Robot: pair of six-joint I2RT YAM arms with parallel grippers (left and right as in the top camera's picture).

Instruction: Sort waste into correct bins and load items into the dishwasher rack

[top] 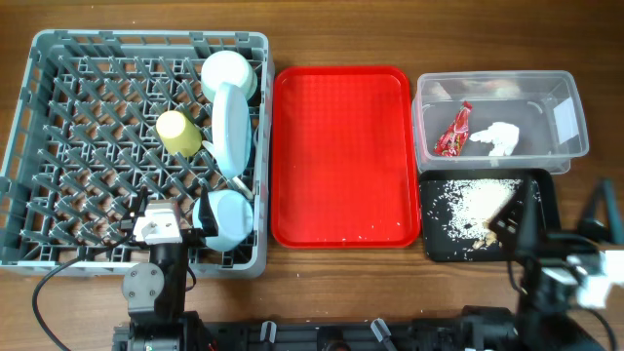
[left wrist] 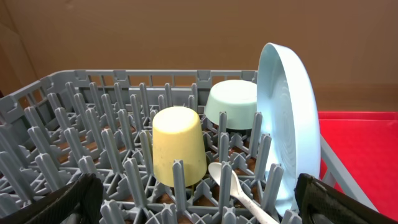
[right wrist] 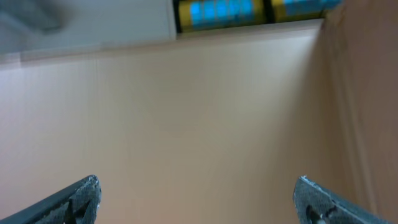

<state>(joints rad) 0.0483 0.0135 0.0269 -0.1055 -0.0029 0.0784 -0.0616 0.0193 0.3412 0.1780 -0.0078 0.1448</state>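
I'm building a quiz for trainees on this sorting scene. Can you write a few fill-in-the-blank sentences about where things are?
1. The red wrapper and white napkin lie in the ____ tub.
2. The rice scraps lie in the ____ tray.
3. In the dishwasher rack, the yellow cup stands ____.
4. The blue plate stands on its ____.
Missing words: clear; black; upside down; edge.
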